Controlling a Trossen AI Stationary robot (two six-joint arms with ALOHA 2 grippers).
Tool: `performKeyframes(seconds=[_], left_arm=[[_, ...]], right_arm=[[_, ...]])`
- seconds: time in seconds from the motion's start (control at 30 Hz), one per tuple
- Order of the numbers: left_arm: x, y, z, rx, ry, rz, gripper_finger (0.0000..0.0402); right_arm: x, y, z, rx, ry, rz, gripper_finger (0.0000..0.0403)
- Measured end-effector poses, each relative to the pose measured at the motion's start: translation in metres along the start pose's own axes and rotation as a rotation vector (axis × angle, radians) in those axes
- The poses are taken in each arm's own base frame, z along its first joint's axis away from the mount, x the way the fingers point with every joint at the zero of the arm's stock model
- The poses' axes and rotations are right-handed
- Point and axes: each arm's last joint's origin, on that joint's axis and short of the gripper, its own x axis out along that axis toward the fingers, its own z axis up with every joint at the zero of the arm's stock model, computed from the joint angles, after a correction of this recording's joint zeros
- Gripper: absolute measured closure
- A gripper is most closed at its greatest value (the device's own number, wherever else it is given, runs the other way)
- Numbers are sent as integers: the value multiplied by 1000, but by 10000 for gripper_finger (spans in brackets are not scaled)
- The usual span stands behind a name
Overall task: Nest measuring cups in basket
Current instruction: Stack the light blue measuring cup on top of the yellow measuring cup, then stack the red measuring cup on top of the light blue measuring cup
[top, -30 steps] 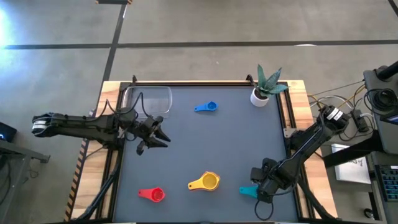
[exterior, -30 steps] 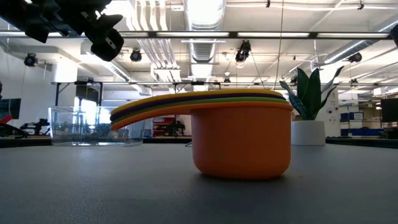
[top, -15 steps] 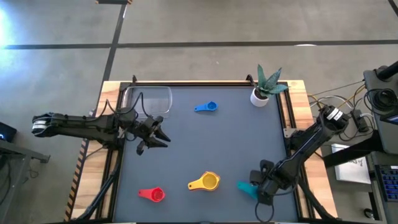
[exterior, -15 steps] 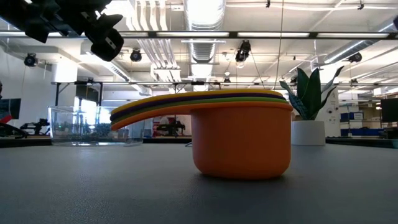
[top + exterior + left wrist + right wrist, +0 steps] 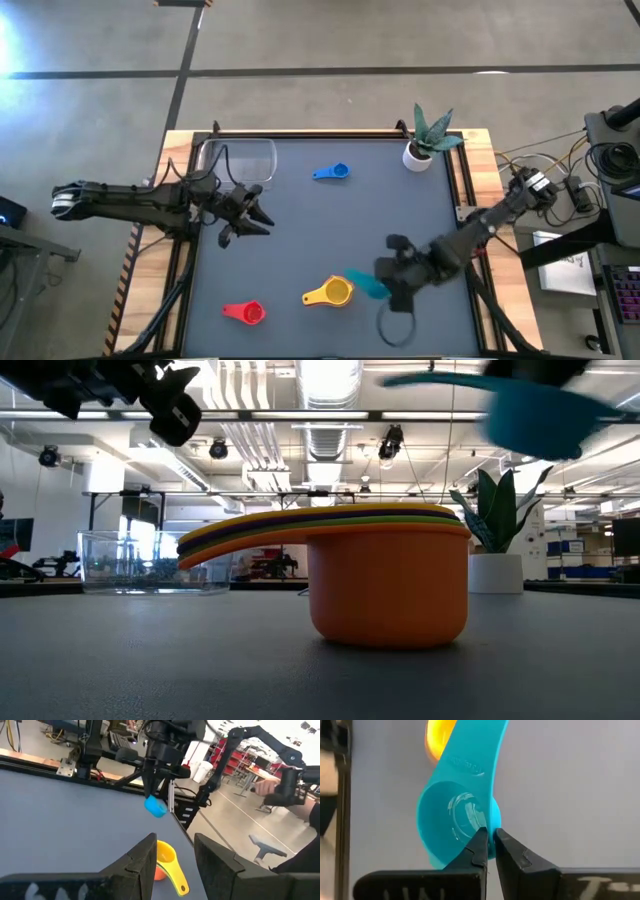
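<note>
One teal measuring cup [image 5: 372, 287] hangs off the counter [image 5: 340, 225], pinched by its rim between the nearly closed fingers of the right claw [image 5: 392, 284], just beside the nested stack of cups [image 5: 331, 292] whose topmost cup is yellow. In the right wrist view the teal measuring cup [image 5: 457, 815] shows its hollow toward the camera, its handle reaching out over the yellow cup below, and the two dark fingertips [image 5: 481, 845] clamp its wall. The low view shows the teal cup [image 5: 530, 412] blurred, high above the stack [image 5: 385, 575], which has an orange cup outermost with green, purple and yellow rims layered in it. From the left wrist view the teal cup [image 5: 155, 807] hangs under the right claw [image 5: 159, 785] above the stack [image 5: 167, 862]. A red cup [image 5: 245, 312] lies near the front edge of the counter, well apart from the stack, and a blue cup [image 5: 333, 172] lies toward the back. The clear basket [image 5: 238, 162] sits in the back left corner, with no cup showing in it. The left claw [image 5: 252, 215] hovers near the basket with its fingers spread apart and nothing between them. A potted plant [image 5: 428, 140] stands at the back right corner.
</note>
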Motion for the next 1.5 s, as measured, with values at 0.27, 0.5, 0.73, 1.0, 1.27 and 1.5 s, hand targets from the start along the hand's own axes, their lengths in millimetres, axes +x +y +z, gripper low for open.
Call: performKeyframes(seconds=[0.27,0.5,0.73,1.0,1.27,1.5], left_arm=[[-1,-4,11,17,81,16,287],[-3,-7,13,22,89,-31,287],[-3,-7,13,21,91,-30,287],[-3,-7,11,6,104,-27,287],[-4,-7,9,-13,137,-22,287],[-12,-21,29,-41,278,58,287]], right_arm=[[35,-46,69,-166,2,158,394],[69,-44,99,-307,82,270,394],[96,-37,113,-359,148,324,394],[121,-42,114,-362,230,300,349],[95,-44,120,-311,199,247,275],[45,-34,113,-243,123,126,260]])
